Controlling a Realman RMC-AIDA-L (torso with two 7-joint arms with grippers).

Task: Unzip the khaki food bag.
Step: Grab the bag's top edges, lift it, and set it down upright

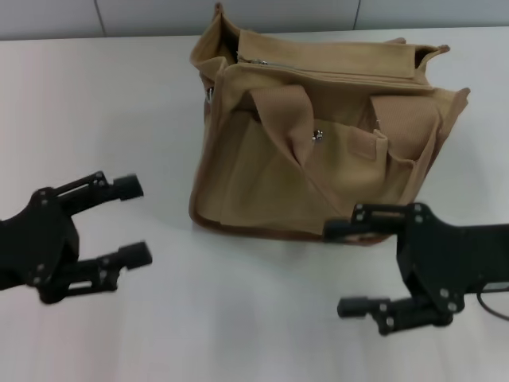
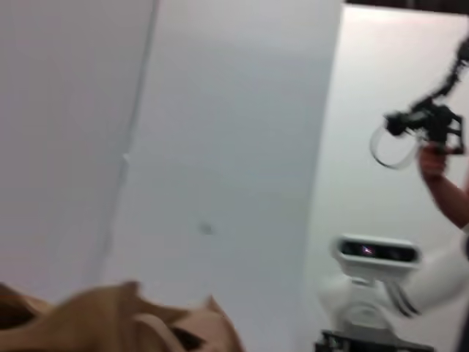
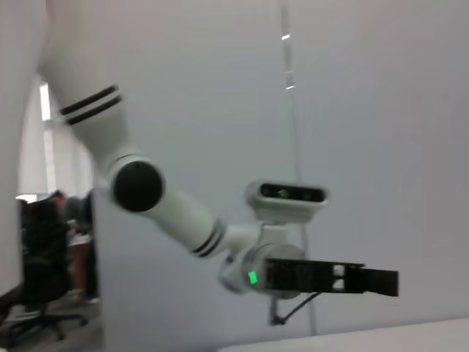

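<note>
The khaki food bag [image 1: 318, 143] stands upright on the white table [image 1: 103, 103], a boxy tan canvas tote with brown bottom edging, strap handles, front pockets and a silver snap [image 1: 317, 134]. Its metal zipper [image 1: 318, 67] runs along the top, with the pull near the bag's left end. My left gripper [image 1: 135, 221] is open and empty, left of the bag and apart from it. My right gripper [image 1: 343, 269] is open and empty, in front of the bag's lower right corner. A tan edge of the bag [image 2: 124, 323] shows in the left wrist view.
A pale wall [image 1: 238, 16] runs behind the table's far edge. The right wrist view shows my left arm and its gripper [image 3: 330, 279] before the wall. A person with a hand-held device [image 2: 429, 132] shows in the left wrist view.
</note>
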